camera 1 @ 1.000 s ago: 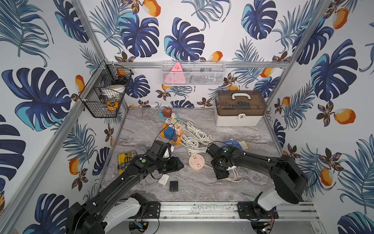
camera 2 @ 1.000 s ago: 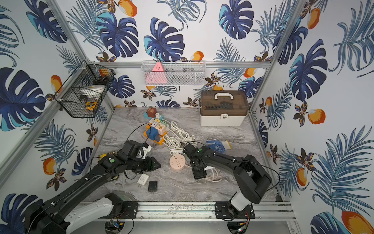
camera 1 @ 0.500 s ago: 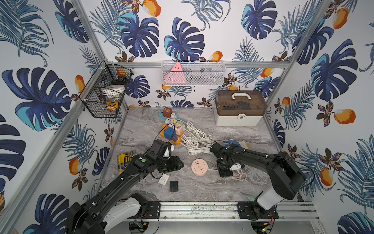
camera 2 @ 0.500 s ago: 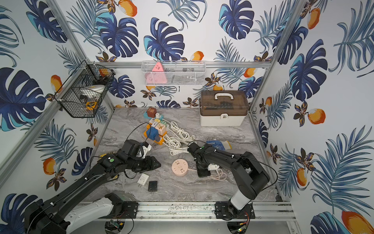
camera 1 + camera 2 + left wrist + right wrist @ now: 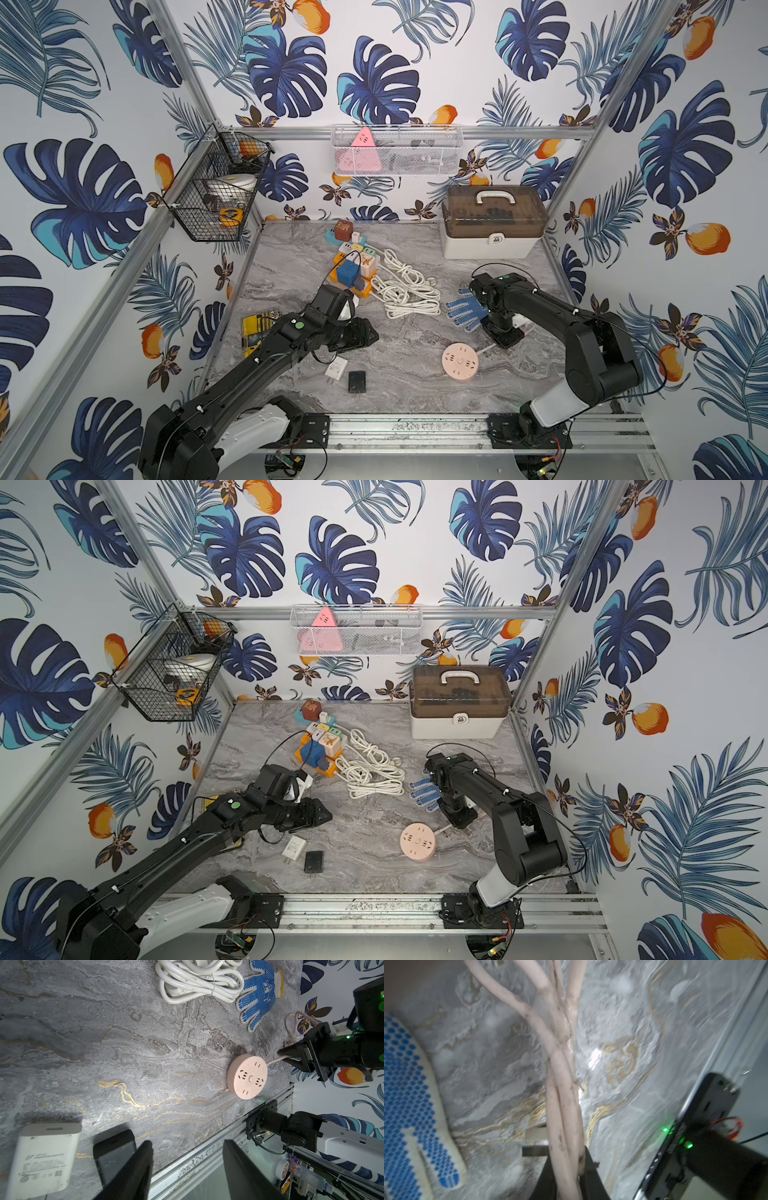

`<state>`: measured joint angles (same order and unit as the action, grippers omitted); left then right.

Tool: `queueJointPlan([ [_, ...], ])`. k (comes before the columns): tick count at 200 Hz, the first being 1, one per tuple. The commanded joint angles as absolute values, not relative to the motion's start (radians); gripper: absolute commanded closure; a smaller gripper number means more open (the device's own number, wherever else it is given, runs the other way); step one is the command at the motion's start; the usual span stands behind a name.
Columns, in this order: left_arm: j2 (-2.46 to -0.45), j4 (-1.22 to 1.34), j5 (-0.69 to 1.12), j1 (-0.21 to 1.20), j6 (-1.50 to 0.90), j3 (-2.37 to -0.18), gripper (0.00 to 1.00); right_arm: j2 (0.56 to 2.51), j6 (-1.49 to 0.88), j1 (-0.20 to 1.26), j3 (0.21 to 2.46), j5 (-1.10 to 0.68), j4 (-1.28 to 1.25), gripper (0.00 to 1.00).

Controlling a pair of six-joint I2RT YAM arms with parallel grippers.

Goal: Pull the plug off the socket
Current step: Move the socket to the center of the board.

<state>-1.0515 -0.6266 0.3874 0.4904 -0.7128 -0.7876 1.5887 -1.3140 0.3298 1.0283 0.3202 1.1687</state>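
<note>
The right gripper (image 5: 283,1055) was pinched on the pale pink cord (image 5: 562,1105) of the round pink plastic socket (image 5: 460,361), at five o'clock on the grey marble table (image 5: 415,395), outlets bare. A white charger block (image 5: 336,369) and a black square plug (image 5: 357,381) lay loose at its nine o'clock, near the spread, empty left gripper (image 5: 187,1142). Unplugging looked done; the next move probably called only for release. The black wire basket (image 5: 187,216) held a white disc, the white mesh tray (image 5: 415,158) a pink triangle (image 5: 362,139).

Blue-dotted glove (image 5: 463,309) lies flat — lidded box (image 5: 478,247) behind, wire basket (image 5: 199,216) hanging.
</note>
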Motion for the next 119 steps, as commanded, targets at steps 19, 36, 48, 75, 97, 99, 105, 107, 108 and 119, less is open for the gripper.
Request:
queueJointPlan([
  [19,-1.075,-0.605,0.364,0.49,-0.725,-0.81,0.39,1.572,-1.077,0.21,1.044,0.491,1.283,0.98],
  [36,-1.081,-0.604,0.362,0.49,-0.726,-0.816,0.39,1.572,-1.029,0.148,1.033,0.502,1.246,0.98],
  [48,-1.086,-0.604,0.361,0.491,-0.727,-0.821,0.39,1.579,-1.0,0.105,1.025,0.502,1.216,0.98],
  [75,-1.092,-0.6,0.36,0.491,-0.73,-0.825,0.39,1.607,-0.942,0.011,1.019,0.461,1.132,0.98],
  [97,-1.098,-0.598,0.36,0.49,-0.735,-0.827,0.39,1.644,-0.91,-0.036,1.032,0.449,1.09,0.98],
  [99,-1.098,-0.598,0.36,0.491,-0.735,-0.827,0.39,1.649,-0.906,-0.039,1.033,0.448,1.087,0.98],
  [105,-1.1,-0.599,0.359,0.491,-0.735,-0.828,0.39,1.66,-0.899,-0.045,1.038,0.446,1.08,0.98],
  [107,-1.1,-0.599,0.358,0.491,-0.735,-0.828,0.39,1.665,-0.897,-0.047,1.041,0.446,1.078,0.98],
  [108,-1.101,-0.6,0.358,0.491,-0.735,-0.829,0.39,1.667,-0.896,-0.048,1.042,0.445,1.077,0.98],
  [119,-1.104,-0.605,0.355,0.49,-0.735,-0.833,0.39,1.693,-0.886,-0.053,1.054,0.439,1.074,0.98],
])
